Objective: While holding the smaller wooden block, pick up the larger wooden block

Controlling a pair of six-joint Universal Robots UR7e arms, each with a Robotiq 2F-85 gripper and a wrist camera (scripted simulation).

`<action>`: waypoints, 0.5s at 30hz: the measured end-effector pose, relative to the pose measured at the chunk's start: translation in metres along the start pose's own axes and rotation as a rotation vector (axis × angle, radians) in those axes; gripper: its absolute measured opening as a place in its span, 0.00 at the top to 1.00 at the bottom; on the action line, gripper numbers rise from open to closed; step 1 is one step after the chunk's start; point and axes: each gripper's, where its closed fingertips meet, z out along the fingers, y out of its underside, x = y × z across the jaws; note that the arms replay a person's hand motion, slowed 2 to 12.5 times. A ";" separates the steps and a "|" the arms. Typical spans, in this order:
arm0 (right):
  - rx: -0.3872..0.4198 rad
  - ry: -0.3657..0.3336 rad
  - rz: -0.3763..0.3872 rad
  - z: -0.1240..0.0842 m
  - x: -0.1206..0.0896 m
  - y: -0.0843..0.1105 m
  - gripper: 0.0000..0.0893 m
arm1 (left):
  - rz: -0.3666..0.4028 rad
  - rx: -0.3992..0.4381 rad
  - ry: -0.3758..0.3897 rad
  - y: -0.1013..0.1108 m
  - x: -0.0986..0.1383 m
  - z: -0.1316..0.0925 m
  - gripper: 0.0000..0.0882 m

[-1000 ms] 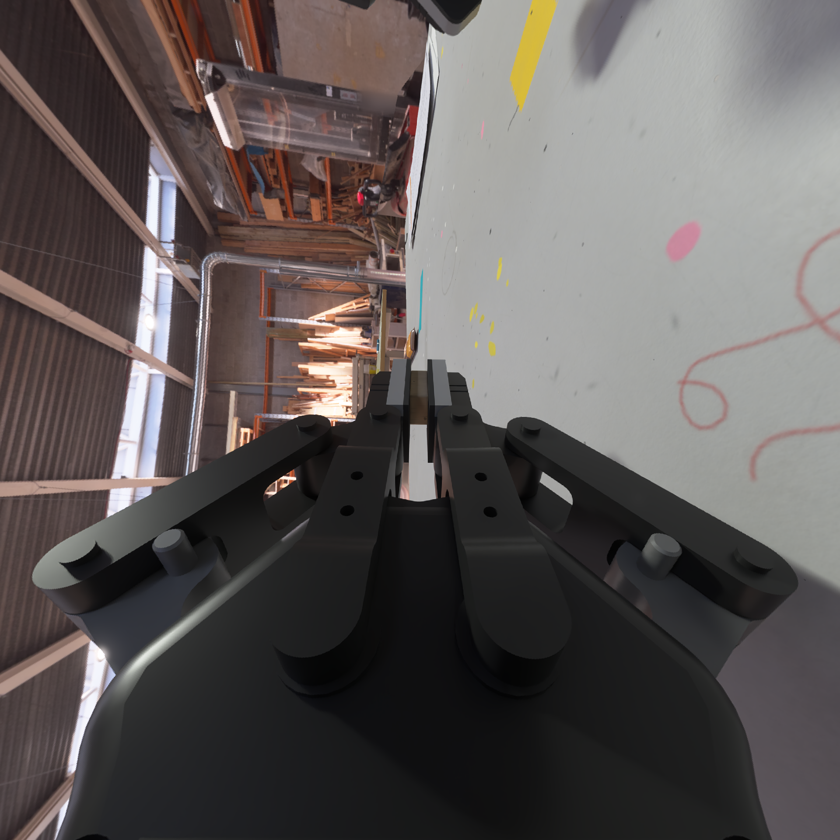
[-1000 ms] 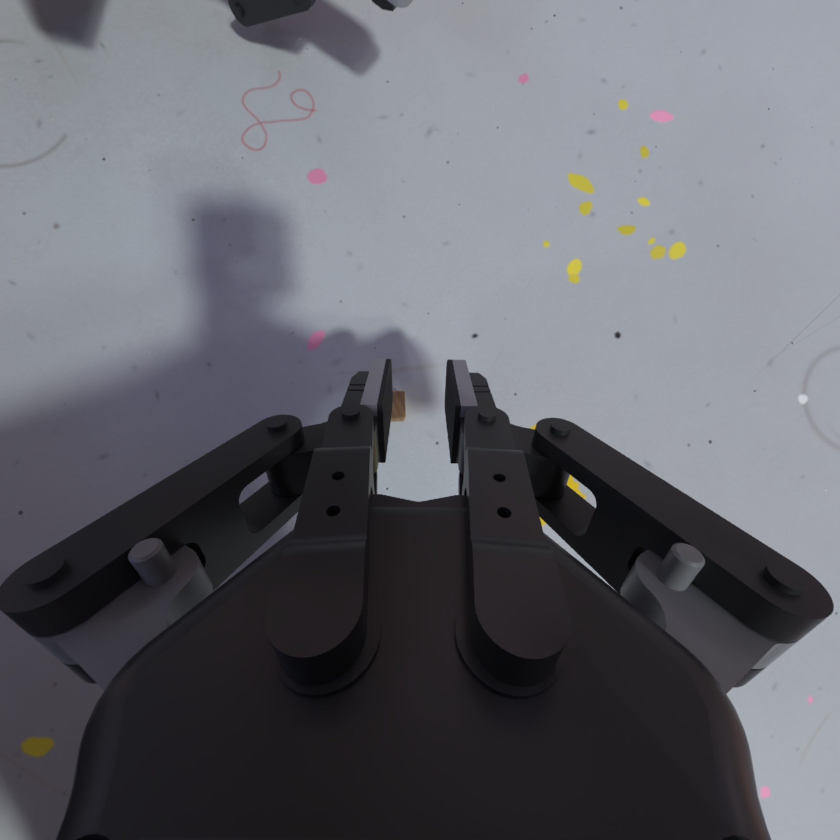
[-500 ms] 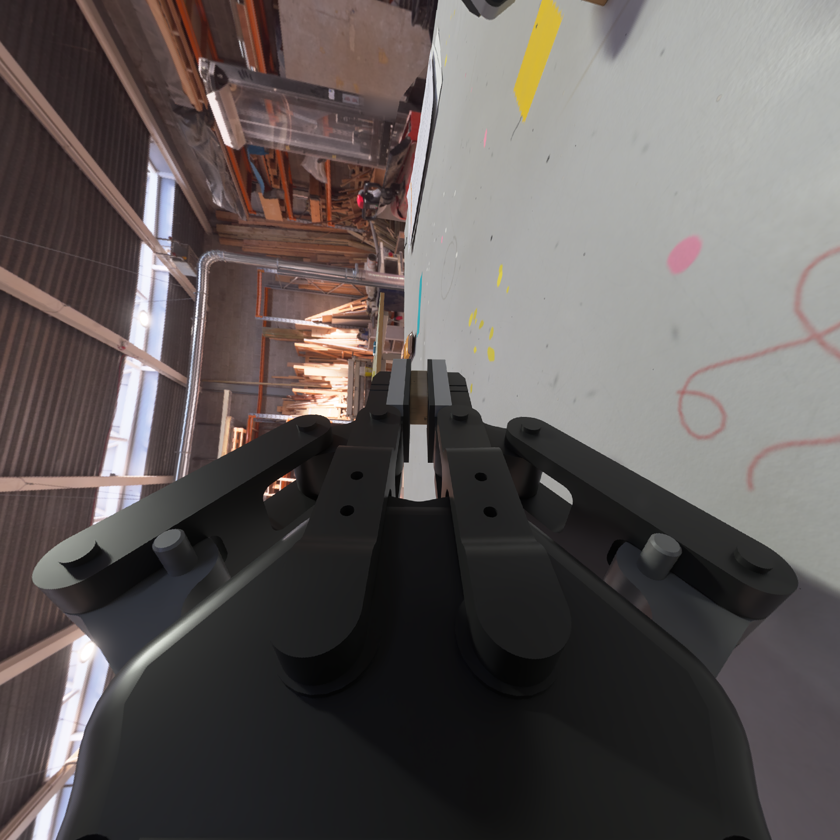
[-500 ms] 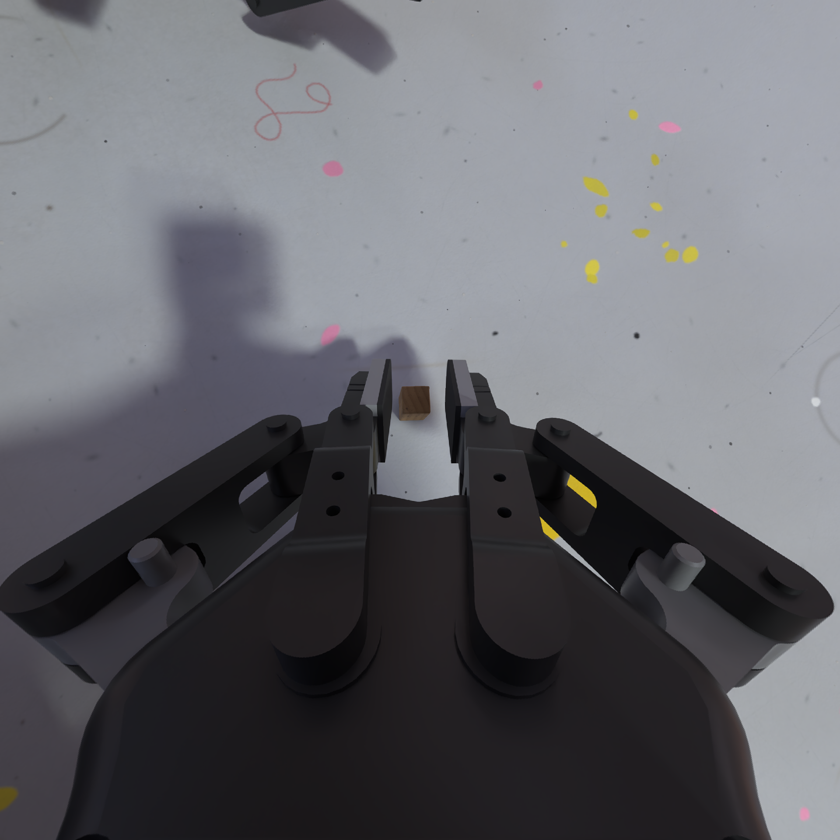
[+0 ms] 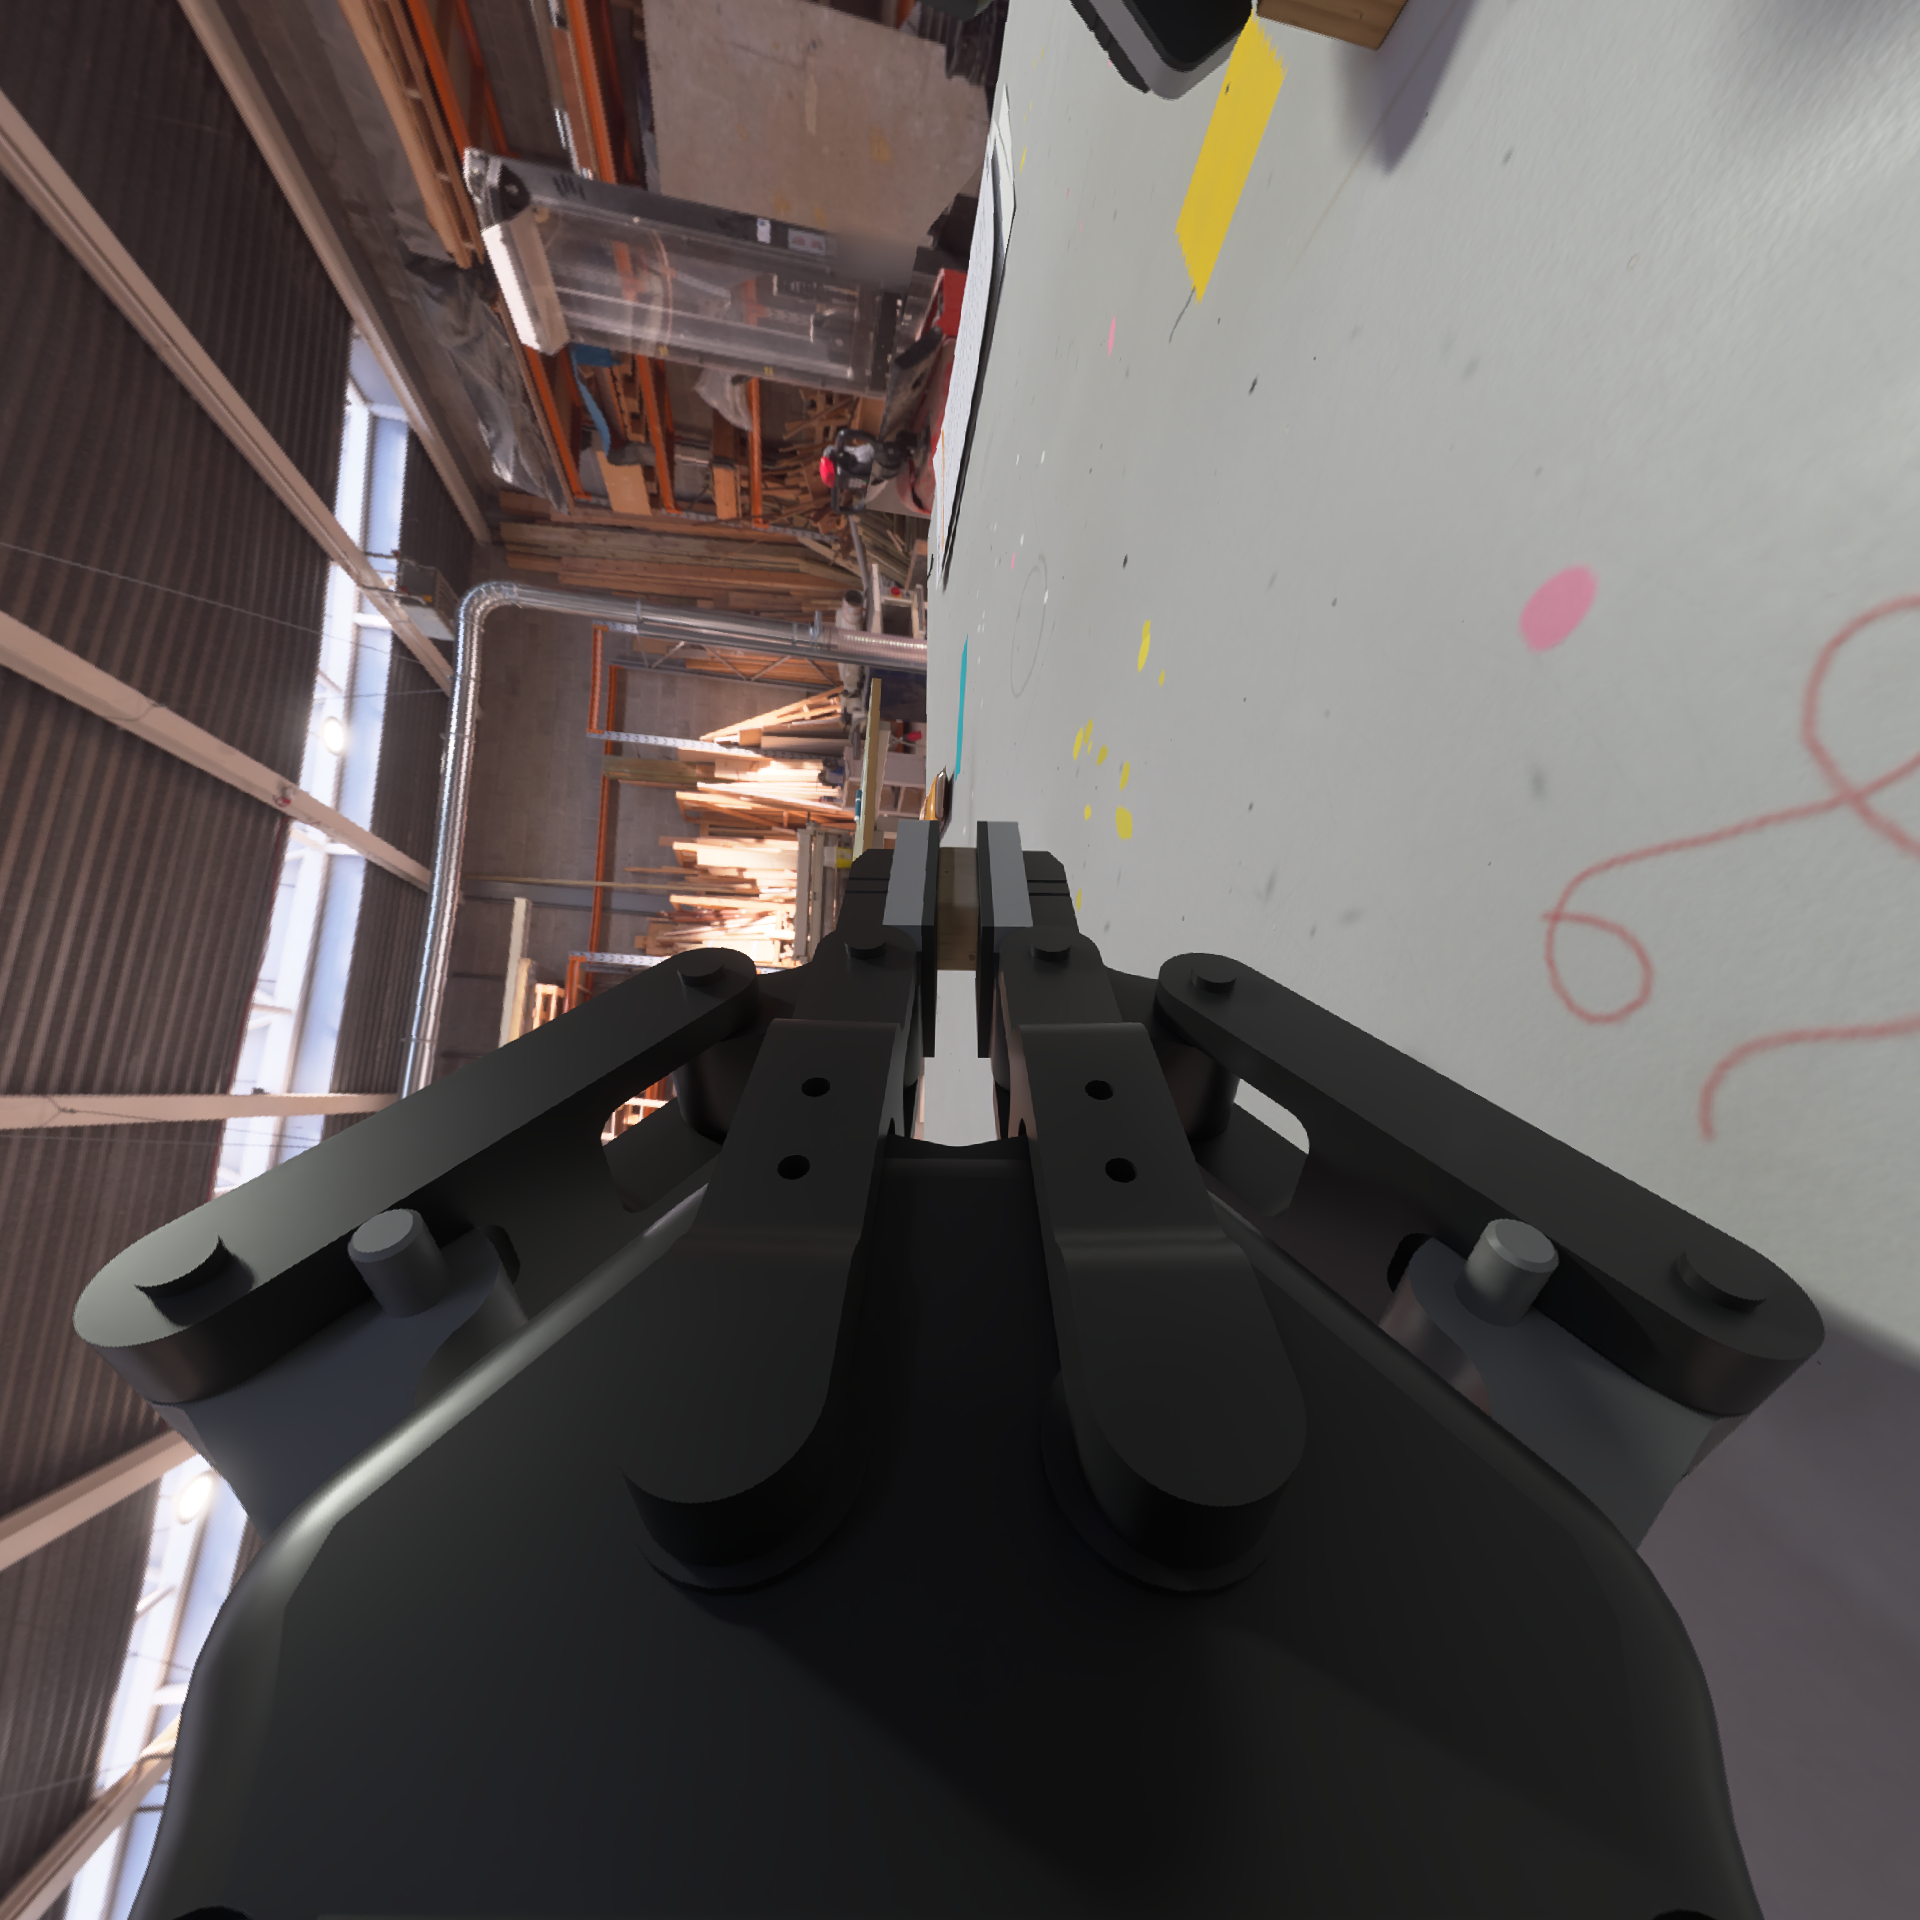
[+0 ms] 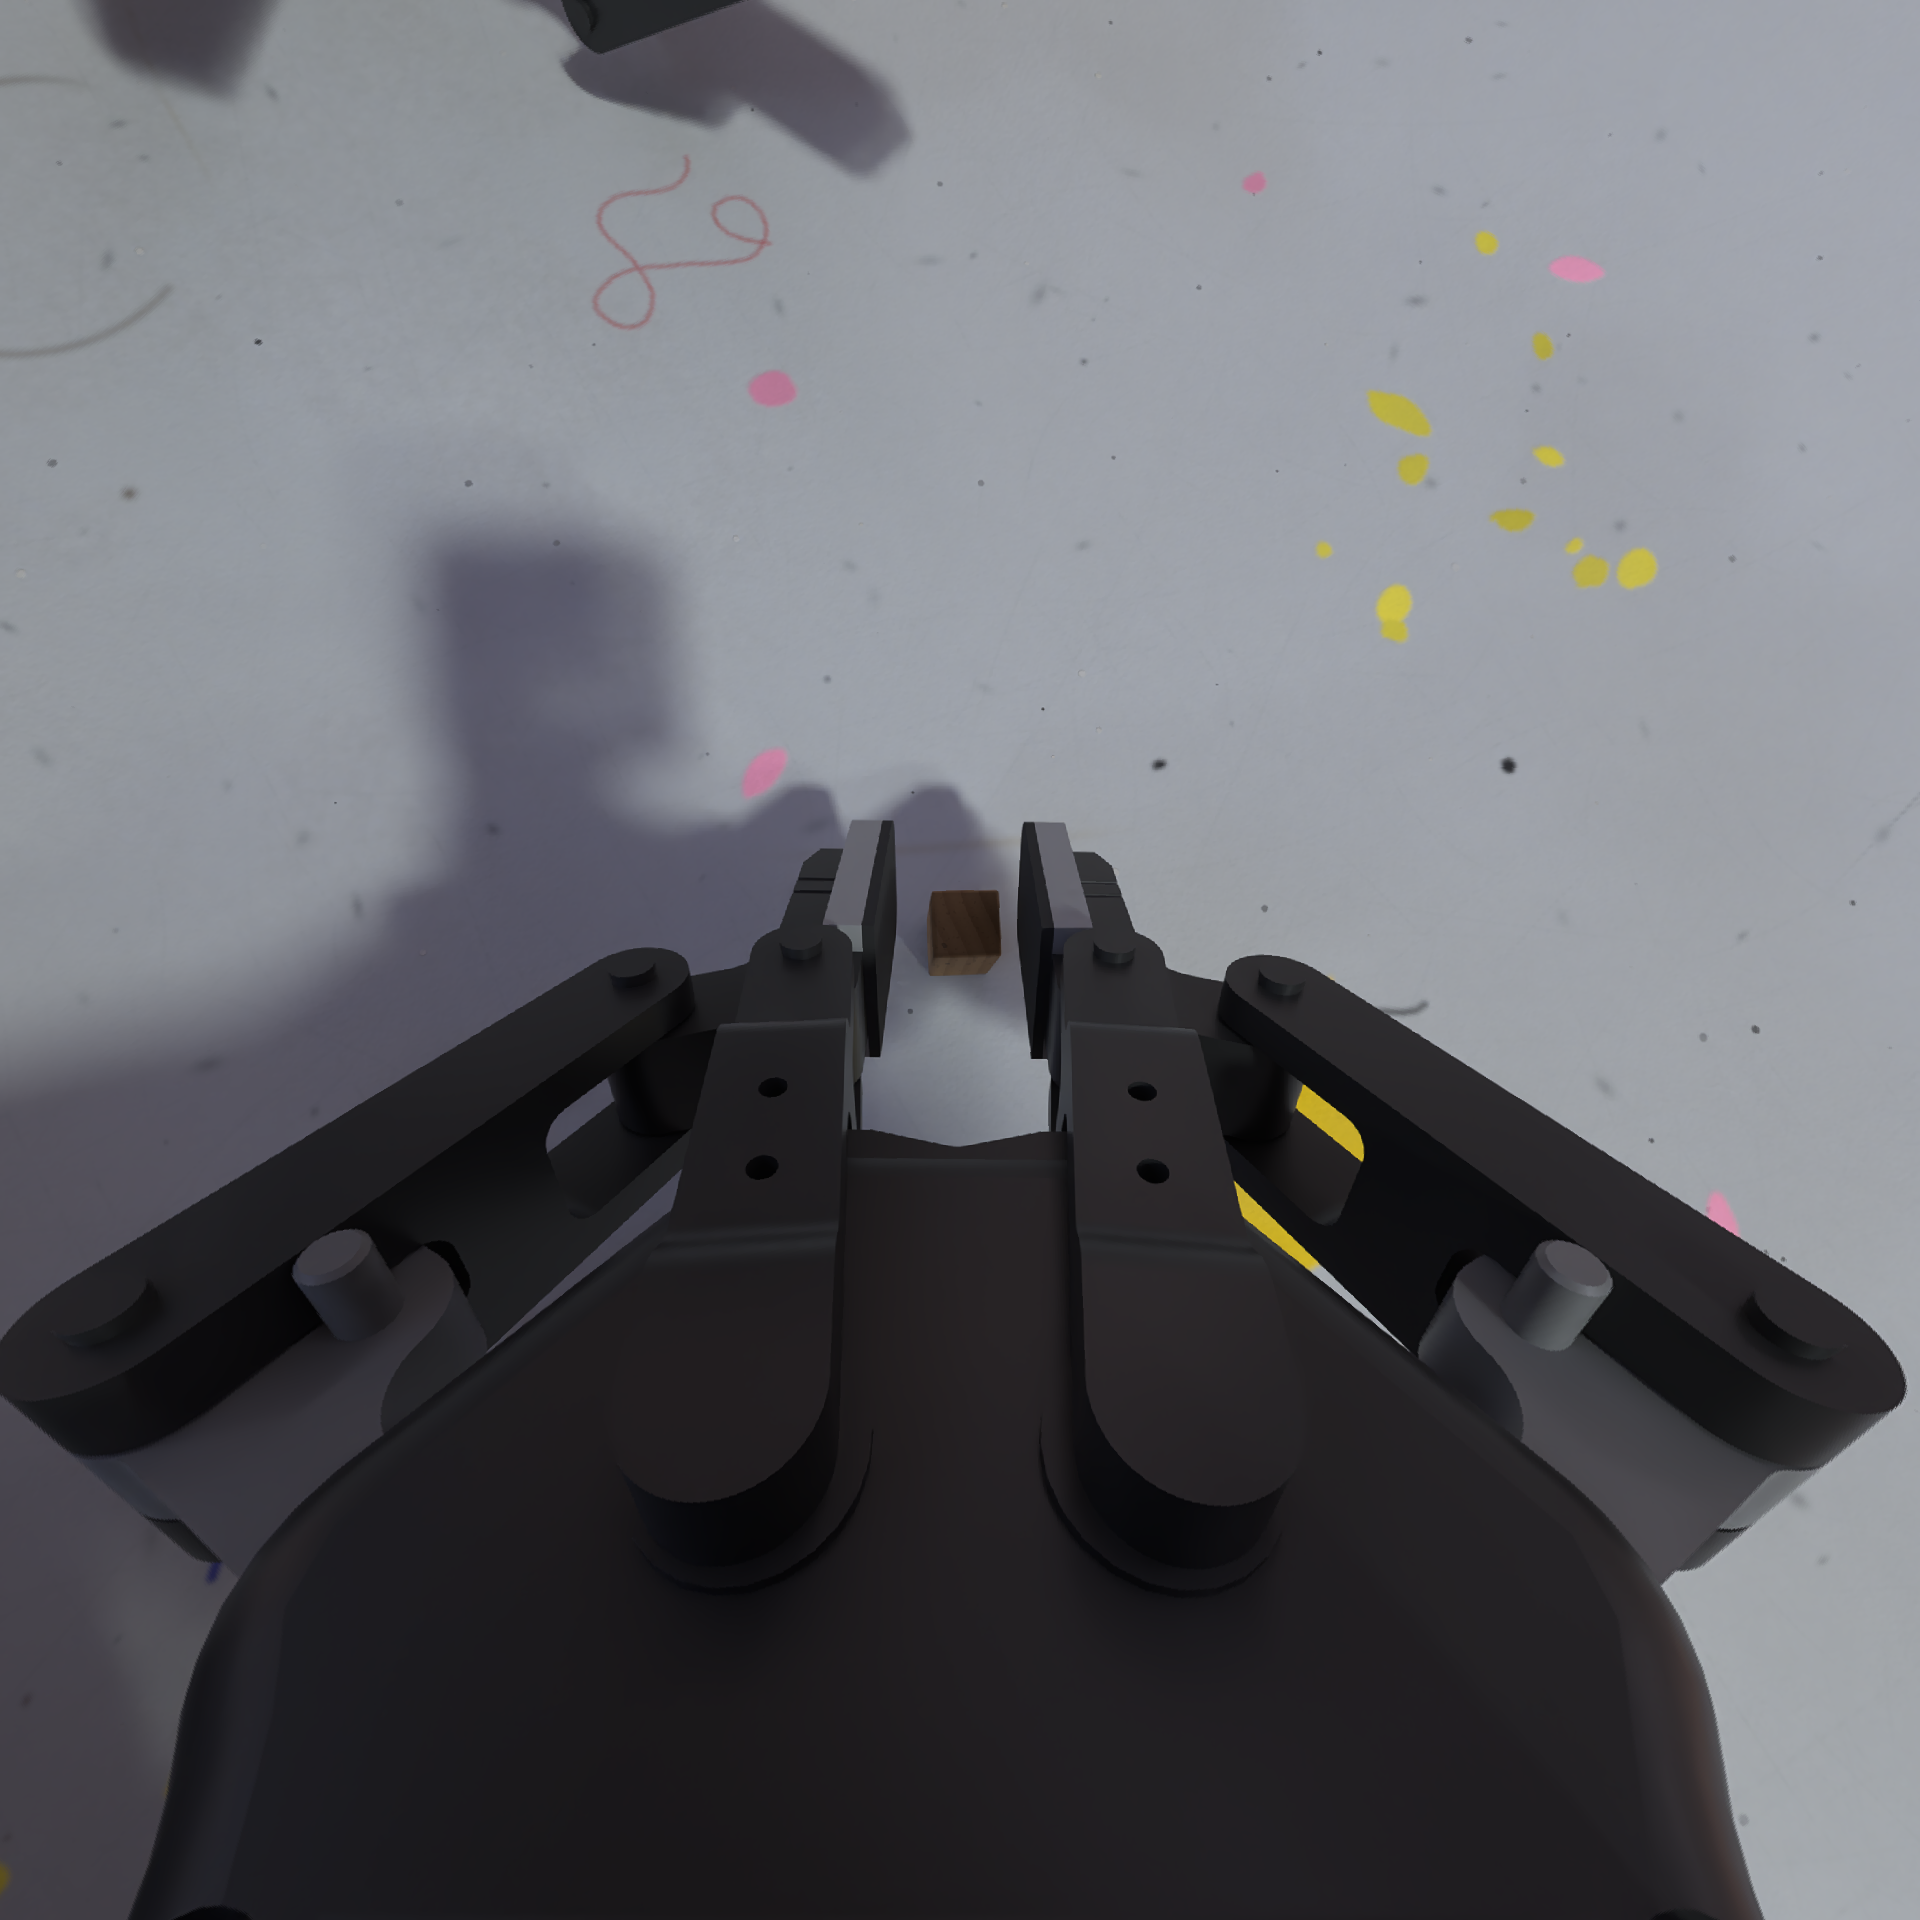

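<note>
My left gripper [image 5: 958, 862] is shut on a small light wooden block [image 5: 958, 902] and holds it in the air beside the grey table [image 5: 1455, 520], which fills the right of this sideways view. My right gripper [image 6: 956, 844] is open and points down at the table [image 6: 1143, 468]. A brown wooden block [image 6: 963, 932] lies on the table below it, centred in the gap between the fingers and touching neither pad. In the left wrist view, a wooden block corner [image 5: 1340, 21] shows at the top edge beside the other gripper [image 5: 1164, 47].
The table carries yellow and pink paint spots [image 6: 1397, 410] and a red scribble [image 6: 675, 249]. Part of the left gripper [image 6: 644, 16] shows at the top edge of the right wrist view. A workshop hall with timber racks [image 5: 727, 810] lies beyond the table edge.
In the right wrist view the brown block has gone from half hidden behind the left finger to centred between the fingers. The left gripper still holds its block; the right gripper shows a little more at its view's top edge.
</note>
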 end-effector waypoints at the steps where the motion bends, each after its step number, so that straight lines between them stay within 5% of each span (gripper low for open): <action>1: -0.001 -0.004 0.002 0.001 0.000 0.000 0.76 | 0.001 0.000 0.000 0.000 0.000 0.000 0.93; 15: -0.082 -0.034 -0.015 0.007 0.002 0.009 0.83 | 0.006 0.009 0.001 -0.003 0.000 0.001 0.93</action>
